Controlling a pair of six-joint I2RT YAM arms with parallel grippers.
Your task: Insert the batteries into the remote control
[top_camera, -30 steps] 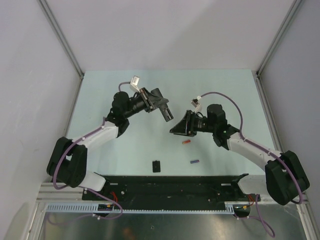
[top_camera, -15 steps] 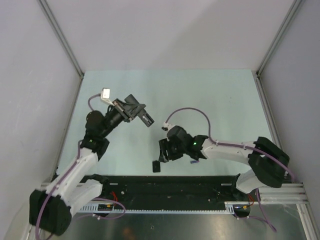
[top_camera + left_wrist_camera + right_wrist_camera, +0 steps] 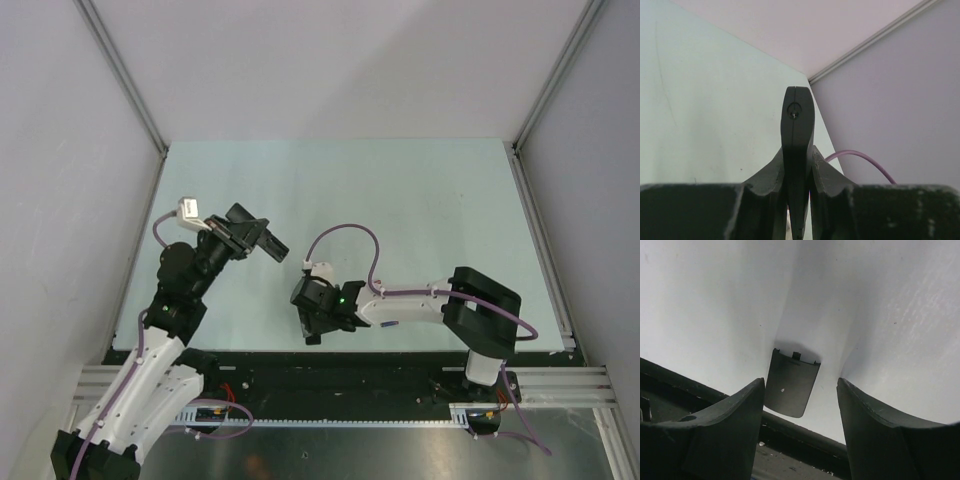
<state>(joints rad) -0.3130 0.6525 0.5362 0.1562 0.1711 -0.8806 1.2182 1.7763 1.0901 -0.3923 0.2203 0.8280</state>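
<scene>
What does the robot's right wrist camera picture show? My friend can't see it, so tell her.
The right pincer is open over a small black battery cover, which lies flat on the pale table and shows in the gap between the two dark fingers. A black rail runs along the table's edge below the cover.

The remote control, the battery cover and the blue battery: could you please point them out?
remote control (image 3: 798,130): left wrist view, its upper end.
battery cover (image 3: 791,382): right wrist view, middle of its face.
blue battery (image 3: 390,323): top external view, middle of its barrel.
</scene>
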